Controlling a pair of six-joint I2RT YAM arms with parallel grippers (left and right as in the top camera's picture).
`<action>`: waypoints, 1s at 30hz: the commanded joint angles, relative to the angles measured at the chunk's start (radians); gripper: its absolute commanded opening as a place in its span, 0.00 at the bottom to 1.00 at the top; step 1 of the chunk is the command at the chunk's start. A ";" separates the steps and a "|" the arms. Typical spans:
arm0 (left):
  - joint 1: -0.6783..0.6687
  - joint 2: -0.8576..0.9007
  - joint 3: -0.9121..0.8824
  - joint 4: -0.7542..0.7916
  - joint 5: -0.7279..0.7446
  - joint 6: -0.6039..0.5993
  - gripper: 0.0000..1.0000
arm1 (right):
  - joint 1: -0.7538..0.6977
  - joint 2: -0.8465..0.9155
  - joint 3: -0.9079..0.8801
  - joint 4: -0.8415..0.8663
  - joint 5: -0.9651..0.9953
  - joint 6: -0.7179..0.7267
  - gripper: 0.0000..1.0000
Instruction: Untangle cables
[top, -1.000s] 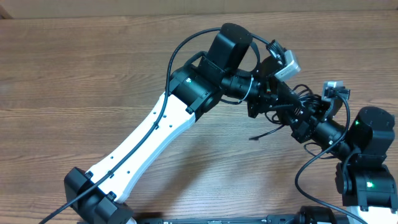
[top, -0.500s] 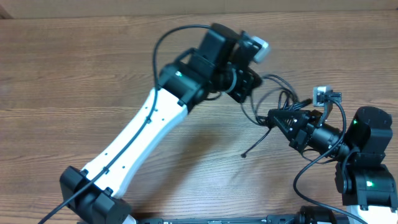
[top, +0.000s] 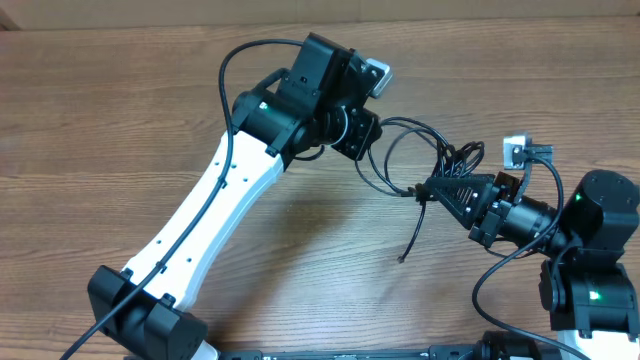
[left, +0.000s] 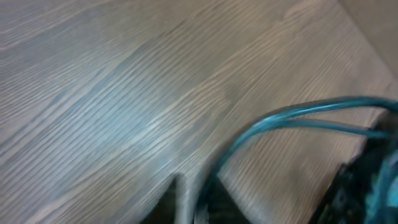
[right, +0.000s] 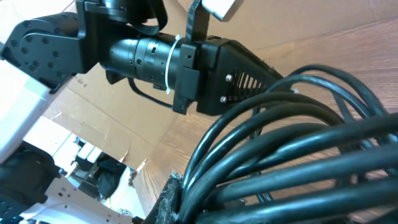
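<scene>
My left arm (top: 300, 110) reaches in from 7 o'clock, and its tip hangs over the counter (top: 100, 120). The left wrist view is blurry and the view from above is dark there, so I cannot tell if my left jaws are open or closed. The cables (top: 452, 165) lie at about 4 o'clock from those jaws. One thin loop (left: 292, 115) runs just in front of them. I cannot tell if it touches them.

The loops stretch in a line from 10 o'clock to 4 o'clock, from my left jaws to my right jaws. My right jaws are the nearer ones. They are closed tight on the thick bunch (right: 298, 155) of cables, which fills the right wrist view. One loose end (top: 412, 235) drops away from that bunch toward 7 o'clock.

I think the next pull has to go along that same line, with my two arms moving apart. The messy knot sits right by my right jaws, to the left of the little grey camera (top: 517, 150), and it may catch. My right arm (top: 590, 230) stands at 4 o'clock, close behind.
</scene>
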 joint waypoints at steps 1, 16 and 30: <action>0.042 -0.016 0.008 -0.010 0.043 0.043 0.49 | 0.002 -0.010 0.018 0.004 0.039 0.033 0.04; 0.056 -0.123 0.008 0.002 0.334 0.272 0.83 | 0.002 -0.009 0.018 -0.021 0.265 0.167 0.04; 0.055 -0.148 0.007 0.019 0.565 0.364 1.00 | 0.002 -0.009 0.018 0.109 0.293 0.438 0.04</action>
